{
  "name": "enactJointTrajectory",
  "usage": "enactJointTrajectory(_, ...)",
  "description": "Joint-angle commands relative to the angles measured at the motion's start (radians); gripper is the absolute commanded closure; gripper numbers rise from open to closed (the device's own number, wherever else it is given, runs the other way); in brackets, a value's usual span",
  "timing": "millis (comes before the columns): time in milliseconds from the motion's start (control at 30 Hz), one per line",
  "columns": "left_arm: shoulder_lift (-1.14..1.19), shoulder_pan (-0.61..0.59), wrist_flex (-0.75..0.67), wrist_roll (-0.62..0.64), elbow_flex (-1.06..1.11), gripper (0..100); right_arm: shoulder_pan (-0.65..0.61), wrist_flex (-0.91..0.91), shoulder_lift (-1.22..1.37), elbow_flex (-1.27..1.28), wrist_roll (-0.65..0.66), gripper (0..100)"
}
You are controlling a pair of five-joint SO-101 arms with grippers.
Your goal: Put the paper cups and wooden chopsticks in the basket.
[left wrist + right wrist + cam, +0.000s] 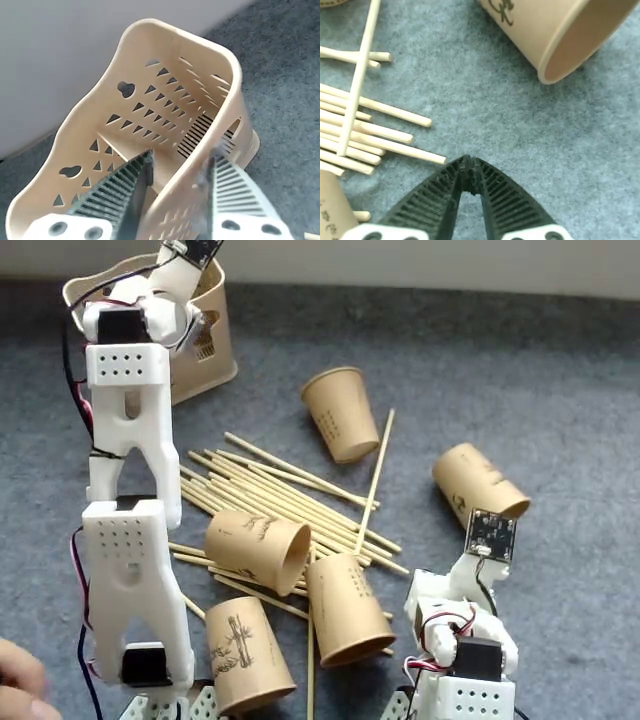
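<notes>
REMOTE FEED: L arm (128, 440) stretched to the far corner of the grey counter (560, 380). The L pincer (181, 155) is about half open astride one wall of the tan basket (150, 60), w/ one finger (120, 192) inside and the other outside. Whether either pad touches the plastic, I can't tell. From overhead the arm covers much of the basket (208, 358), so its inside is hidden from me there.

R pincer (469, 170) is clenched on nothing, tips met, low over bare counter btwn the chopsticks (365, 130) and a cup (560, 30) lying on its side, its base cut off by the frame edge.

Five paper cups (258, 548) lie tipped over on the counter, all outside the basket. Three rest on the chopsticks (290, 500), a loose fan mid-counter. Cups cover parts of the pile, so I can't get a count.
</notes>
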Motion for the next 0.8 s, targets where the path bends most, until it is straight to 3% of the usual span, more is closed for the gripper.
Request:
enactJointTrajectory(0, -0.001, 0.024, -0.051, -0.008, -0.01, 89, 0.008, 0.01, -0.005, 0.113, -0.008, 99.3)
enactJointTrajectory(200, 0.002, 0.035, -0.031, -0.003, -0.01, 90, 0.008, 0.01, -0.005, 0.113, -0.008, 99.3)
enactJointTrajectory(467, 0.004, 0.084, 0.166, -0.006, -0.171, 90, 0.008, 0.01, -0.005, 0.113, -0.008, 99.3)
enactJointTrajectory(600, 0.007, 0.105, 0.233, -0.008, -0.251, 97, 0.008, 0.01, -0.005, 0.113, -0.008, 99.3)
enactJointTrajectory(767, 0.01, 0.093, 0.23, -0.009, -0.206, 98, 0.008, 0.01, -0.005, 0.113, -0.008, 99.3)
